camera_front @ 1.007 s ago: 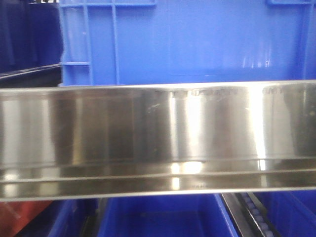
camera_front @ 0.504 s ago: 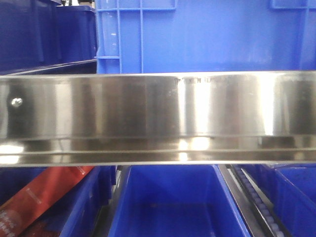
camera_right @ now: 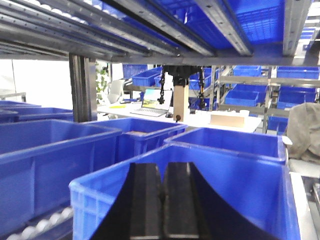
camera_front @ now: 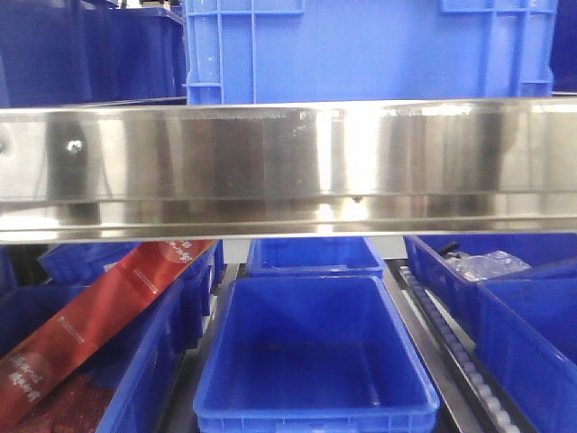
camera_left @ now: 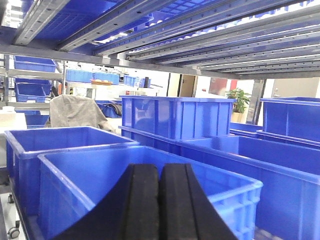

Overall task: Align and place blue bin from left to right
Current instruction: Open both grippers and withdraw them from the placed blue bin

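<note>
In the front view the blue bin (camera_front: 361,50), a light sky-blue crate with rib frames near its corners, stands on the upper shelf behind the steel rail (camera_front: 288,167). Its top is cut off by the frame. Neither gripper shows in that view. In the left wrist view my left gripper (camera_left: 160,170) is shut, its black fingers pressed together with nothing between them, over a dark blue tub (camera_left: 75,175). In the right wrist view my right gripper (camera_right: 162,167) is also shut and empty, over another dark blue tub (camera_right: 240,195).
Below the rail sit dark blue tubs (camera_front: 315,361), one at the left holding a red package (camera_front: 90,325). A roller track (camera_front: 451,352) runs on the right. Shelf rails (camera_left: 200,30) hang close overhead. A ribbed blue crate (camera_left: 175,117) stands further back.
In the front view the rail and blue bin have risen and shrunk in the frame. The lower tubs, red package and roller track have come further into view.
</note>
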Available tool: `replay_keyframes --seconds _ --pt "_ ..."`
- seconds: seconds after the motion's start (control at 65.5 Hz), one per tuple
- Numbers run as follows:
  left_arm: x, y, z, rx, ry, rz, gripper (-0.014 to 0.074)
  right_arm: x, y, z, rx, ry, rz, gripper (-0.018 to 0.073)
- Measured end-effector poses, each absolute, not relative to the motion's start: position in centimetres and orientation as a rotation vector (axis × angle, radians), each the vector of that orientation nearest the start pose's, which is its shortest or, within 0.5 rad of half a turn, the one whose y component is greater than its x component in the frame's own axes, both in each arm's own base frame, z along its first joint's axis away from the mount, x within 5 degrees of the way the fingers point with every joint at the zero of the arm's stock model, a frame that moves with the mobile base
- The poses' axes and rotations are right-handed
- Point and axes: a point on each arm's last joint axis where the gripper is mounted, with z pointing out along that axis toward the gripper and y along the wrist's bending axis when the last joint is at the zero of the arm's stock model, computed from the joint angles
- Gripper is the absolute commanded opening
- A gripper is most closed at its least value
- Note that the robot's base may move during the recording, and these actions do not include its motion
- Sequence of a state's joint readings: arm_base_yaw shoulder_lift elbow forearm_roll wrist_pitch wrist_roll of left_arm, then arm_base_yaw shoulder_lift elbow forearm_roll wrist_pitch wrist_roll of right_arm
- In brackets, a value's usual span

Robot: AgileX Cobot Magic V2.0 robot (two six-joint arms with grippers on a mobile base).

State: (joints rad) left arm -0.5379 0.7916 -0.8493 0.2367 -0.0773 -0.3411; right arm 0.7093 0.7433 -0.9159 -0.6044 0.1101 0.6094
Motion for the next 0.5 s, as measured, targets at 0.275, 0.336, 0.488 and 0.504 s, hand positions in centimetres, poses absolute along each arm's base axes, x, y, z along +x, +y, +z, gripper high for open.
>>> replay_keyframes --seconds 0.275,0.336,0.488,0.504 --pt "13.90 -8.48 42.88 0.310 1.337 -0.553 -0.0111 11.33 8.97 44.34 -0.440 1.355 0.550 -0.0079" --pt "13.90 -8.48 42.88 0.310 1.337 -0.553 -0.0111 11.33 8.97 44.34 -0.440 1.355 0.550 -0.0079" --pt "13.90 -8.48 42.88 0.310 1.337 -0.553 -0.0111 11.33 8.97 44.34 -0.440 1.355 0.550 -0.0079" --pt "13.90 -8.48 42.88 0.310 1.337 -0.553 -0.0111 11.33 8.97 44.34 -0.440 1.355 0.550 -0.0079"
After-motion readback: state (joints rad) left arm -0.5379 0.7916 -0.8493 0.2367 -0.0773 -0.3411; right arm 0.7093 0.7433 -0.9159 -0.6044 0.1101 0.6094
